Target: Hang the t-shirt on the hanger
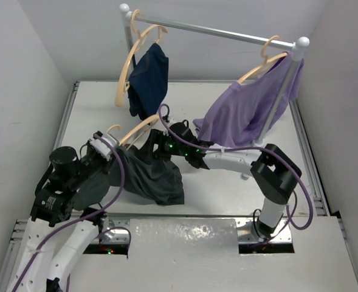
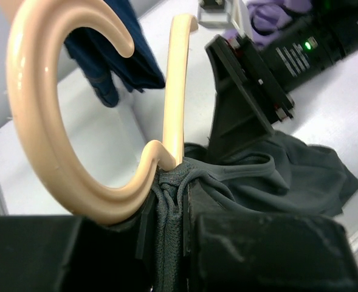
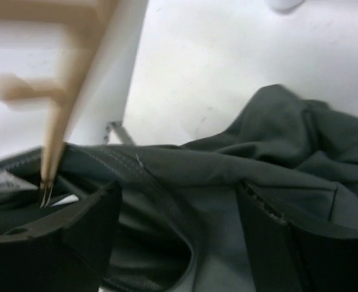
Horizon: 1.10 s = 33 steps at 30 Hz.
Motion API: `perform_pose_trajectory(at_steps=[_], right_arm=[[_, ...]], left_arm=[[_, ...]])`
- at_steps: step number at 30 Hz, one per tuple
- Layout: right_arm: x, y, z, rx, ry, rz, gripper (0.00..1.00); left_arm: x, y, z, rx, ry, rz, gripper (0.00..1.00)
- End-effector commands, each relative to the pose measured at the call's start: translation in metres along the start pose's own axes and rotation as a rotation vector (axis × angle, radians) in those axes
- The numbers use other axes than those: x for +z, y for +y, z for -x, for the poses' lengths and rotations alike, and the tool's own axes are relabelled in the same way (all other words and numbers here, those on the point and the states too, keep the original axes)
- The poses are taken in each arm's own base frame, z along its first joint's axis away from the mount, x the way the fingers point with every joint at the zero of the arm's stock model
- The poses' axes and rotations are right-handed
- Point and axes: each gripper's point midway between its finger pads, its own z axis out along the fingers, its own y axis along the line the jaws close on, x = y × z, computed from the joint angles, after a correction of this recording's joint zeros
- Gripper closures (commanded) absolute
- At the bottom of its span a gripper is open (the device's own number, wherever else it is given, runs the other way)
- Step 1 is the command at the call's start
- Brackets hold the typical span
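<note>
My left gripper (image 2: 169,243) is clamped narrow on the neck of the hanger (image 2: 45,121). The bunched collar of the t-shirt (image 2: 288,176) is pinched in alongside it. The tan hook curls up out of the fingers, and one slim shoulder of the hanger runs away toward my right arm.

My right gripper (image 3: 179,237) stands wide. Its two black fingers straddle a fold of the charcoal cloth without visibly pressing it. In the right wrist view, the neck end of that hanger shoulder meets the shirt, just beside the finger on the left.

From above, the t-shirt hangs crumpled from my left gripper above the white table (image 1: 239,188), trailing off the hanger.

Behind, a navy garment (image 1: 148,79) and a lilac shirt (image 1: 245,112) hang from a metal rail (image 1: 215,30). My right wrist sits just beside the lilac hem.
</note>
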Motion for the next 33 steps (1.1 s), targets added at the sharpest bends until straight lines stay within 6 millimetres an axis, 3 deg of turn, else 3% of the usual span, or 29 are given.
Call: perform_pose_trajectory(at_steps=[1,3,7,11,12,14,15,18,19,20,22,24,25,27,30,33], right_arm=[[0.008,0.031,-0.001,0.029,0.032,0.118,0.24],[0.014,0.025,-0.009,0.033,0.074,0.093,0.23],[0.018,0.041,-0.021,-0.009,0.142,0.14,0.23],[0.028,0.054,-0.029,-0.001,0.205,0.188,0.77],[0.029,0.05,-0.03,0.015,0.207,0.184,0.99],[0.026,0.028,-0.026,0.06,0.181,0.128,1.0],[0.018,0.021,-0.011,0.068,0.137,0.103,1.0],[0.0,-0.032,0.014,0.037,0.035,-0.13,1.0],[-0.009,-0.032,0.04,-0.006,-0.054,-0.186,1.0],[-0.019,-0.046,0.043,-0.07,-0.049,-0.267,1.0],[-0.036,-0.051,0.067,-0.117,-0.119,-0.342,1.0],[-0.055,-0.079,0.08,-0.088,-0.188,-0.442,1.0],[-0.066,-0.078,0.089,-0.067,-0.232,-0.446,1.0],[-0.082,-0.095,0.102,-0.044,-0.303,-0.497,1.0],[-0.102,-0.108,0.111,-0.092,-0.348,-0.58,1.0],[-0.117,-0.109,0.122,-0.136,-0.371,-0.633,1.0]], left_arm=[[0.0,0.026,0.042,0.004,-0.152,0.12,1.0],[0.003,0.042,0.049,0.01,-0.168,0.194,1.0],[0.011,0.048,0.06,0.022,-0.199,0.202,1.0],[0.014,0.045,0.068,-0.019,-0.233,0.177,1.0],[0.013,0.044,0.07,-0.021,-0.237,0.173,1.0],[0.008,0.045,0.076,-0.023,-0.243,0.181,1.0],[0.005,0.046,0.077,-0.014,-0.241,0.183,1.0],[-0.011,0.041,0.08,0.041,-0.222,0.167,1.0],[-0.02,0.034,0.08,0.075,-0.205,0.139,1.0],[-0.025,0.03,0.078,0.089,-0.196,0.123,1.0],[-0.035,0.018,0.074,0.102,-0.171,0.073,1.0],[-0.042,0.002,0.067,0.112,-0.137,-0.002,1.0],[-0.044,-0.002,0.065,0.131,-0.13,-0.022,1.0],[-0.048,-0.013,0.058,0.136,-0.106,-0.078,1.0],[-0.051,-0.023,0.047,0.179,-0.066,-0.143,1.0],[-0.053,-0.04,0.034,0.235,-0.016,-0.261,1.0]])
